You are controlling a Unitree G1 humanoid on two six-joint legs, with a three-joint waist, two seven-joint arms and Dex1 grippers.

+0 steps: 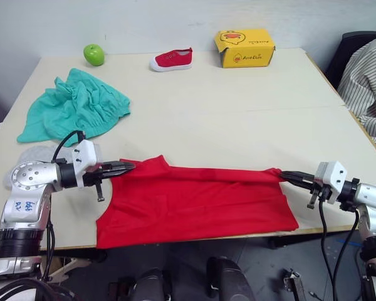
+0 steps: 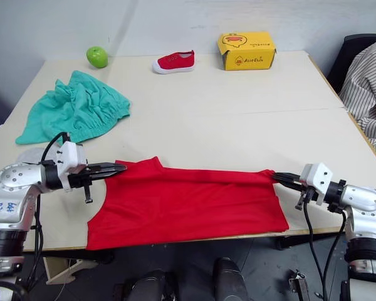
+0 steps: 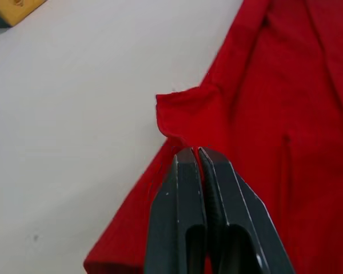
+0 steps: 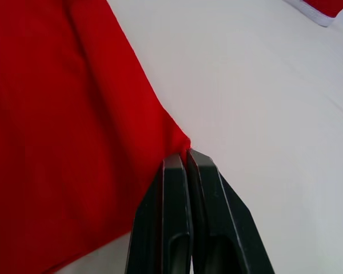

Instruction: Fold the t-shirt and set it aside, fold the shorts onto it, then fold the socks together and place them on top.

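My left claw [image 1: 126,167] was pressed together on the far left corner of the bright red short-sleeved cloth t-shirt [image 1: 194,200], pinching a small bunch of its edge, as the left wrist view showed with the red cloth right at the tips. My right claw [image 1: 287,176] was doing the same at the far right corner, its black fingers closed on a peak of red fabric. Between the two, the t-shirt's far edge ran as a taut line straight across in front of me, left to right, so its long axis lay side to side. The rest of the garment lay flat on the pale tabletop [image 1: 238,113] from that line back toward me, reaching the near edge.

That was the relation I had to work with: each claw held one end of the far edge, the body of the cloth sat on my side of it, and neither arm was nearer than the other. I judged the fold would come by carrying both corners together, level, so the edge stayed straight.

Further out, the teal-green crumpled fabric shorts [image 1: 75,106] lay well apart on the far left. Something pale lay just beside my left arm, possibly the light grey socks [image 1: 31,152], though I couldn't be sure. Beyond those sat a green apple [image 1: 94,54], a small red shoe with a white sole [image 1: 172,60] and a yellow cardboard box [image 1: 244,47] along the far side.
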